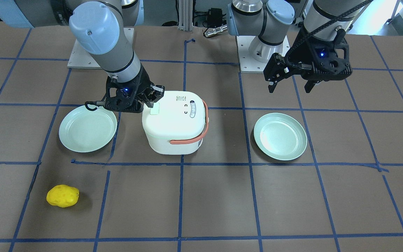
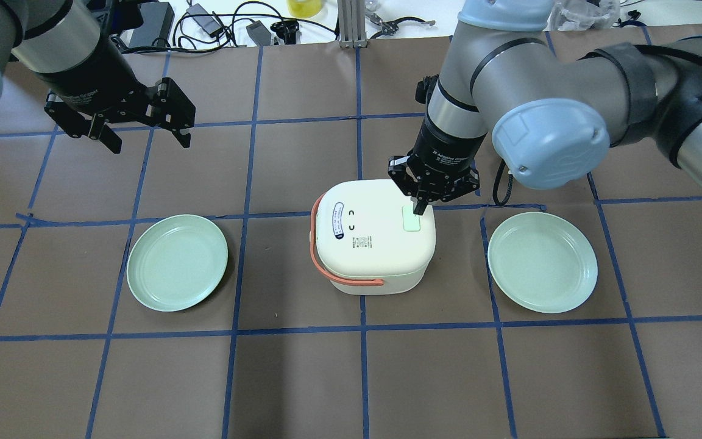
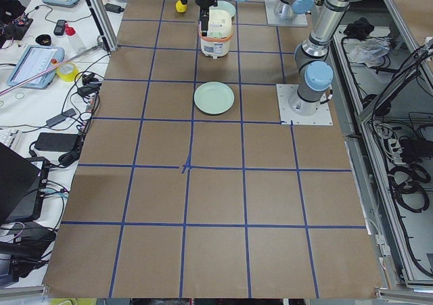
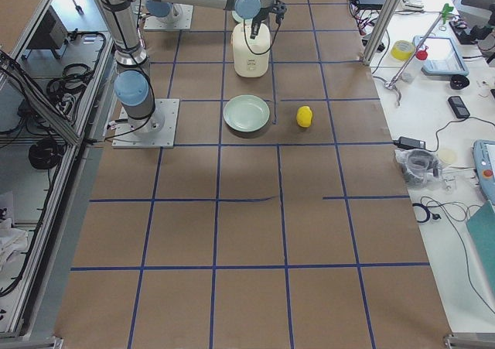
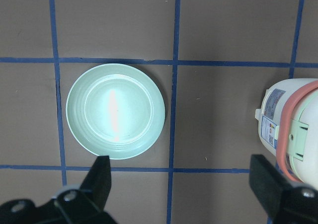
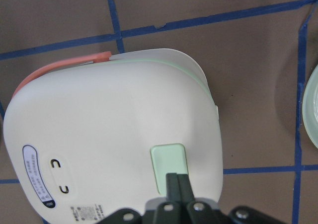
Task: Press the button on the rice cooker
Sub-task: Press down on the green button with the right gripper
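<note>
The white rice cooker (image 2: 375,241) with an orange handle (image 2: 339,277) stands mid-table. Its pale green button (image 2: 411,218) is on the lid's right side; it also shows in the right wrist view (image 6: 170,164) and the front view (image 1: 155,110). My right gripper (image 2: 419,209) is shut, its fingertips (image 6: 177,180) pointing down onto the button's edge. It also shows in the front view (image 1: 151,103). My left gripper (image 2: 147,141) is open and empty, held high above the table's far left, above a green plate (image 5: 115,111).
Two pale green plates sit beside the cooker, one at the left (image 2: 177,262) and one at the right (image 2: 542,262). A yellow potato-like object (image 1: 62,195) lies near the right plate. Cables and devices (image 2: 223,24) lie beyond the table's far edge.
</note>
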Motion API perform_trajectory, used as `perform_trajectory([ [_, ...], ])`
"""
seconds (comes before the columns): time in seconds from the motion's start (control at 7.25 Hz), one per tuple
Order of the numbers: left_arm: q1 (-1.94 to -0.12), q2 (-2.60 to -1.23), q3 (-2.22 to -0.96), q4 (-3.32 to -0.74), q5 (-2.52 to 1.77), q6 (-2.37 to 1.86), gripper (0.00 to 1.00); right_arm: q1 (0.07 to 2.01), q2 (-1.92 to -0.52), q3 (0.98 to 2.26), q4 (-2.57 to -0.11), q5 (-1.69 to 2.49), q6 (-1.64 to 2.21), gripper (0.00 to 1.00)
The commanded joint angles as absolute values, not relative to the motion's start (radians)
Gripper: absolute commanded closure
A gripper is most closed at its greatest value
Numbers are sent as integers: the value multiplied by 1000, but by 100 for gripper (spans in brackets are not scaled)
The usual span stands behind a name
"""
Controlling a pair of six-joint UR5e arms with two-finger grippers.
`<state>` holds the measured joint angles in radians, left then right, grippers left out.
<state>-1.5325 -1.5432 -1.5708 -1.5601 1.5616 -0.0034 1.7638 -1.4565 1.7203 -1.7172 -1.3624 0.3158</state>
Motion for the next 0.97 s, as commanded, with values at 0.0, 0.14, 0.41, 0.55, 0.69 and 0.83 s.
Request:
perform_trajectory([
  [0.0,-1532,-1543,-1571,-1560,1562,-3,0,1769,-1454,1740,-1736,-1361,316,100],
  [0.14,-1532,-1543,-1571,-1560,1562,-3,0,1769,-1454,1747,-1738,-1361,314,100],
  [0.41,-1532,-1543,-1571,-1560,1562,-5,0,1769,-1454,1753,-1738,-1361,314,100],
  [0.55,-1532,-1543,-1571,-1560,1562,-3,0,1769,-1454,1753,-1736,-1361,314,100],
  [0.69,-1532,-1543,-1571,-1560,1562,-3,0,1770,-1450,1753,-1736,-1361,314,100],
  [0.83,-1532,-1543,-1571,-1560,1562,-3,0,1770,-1448,1753,-1736,-1361,314,100],
])
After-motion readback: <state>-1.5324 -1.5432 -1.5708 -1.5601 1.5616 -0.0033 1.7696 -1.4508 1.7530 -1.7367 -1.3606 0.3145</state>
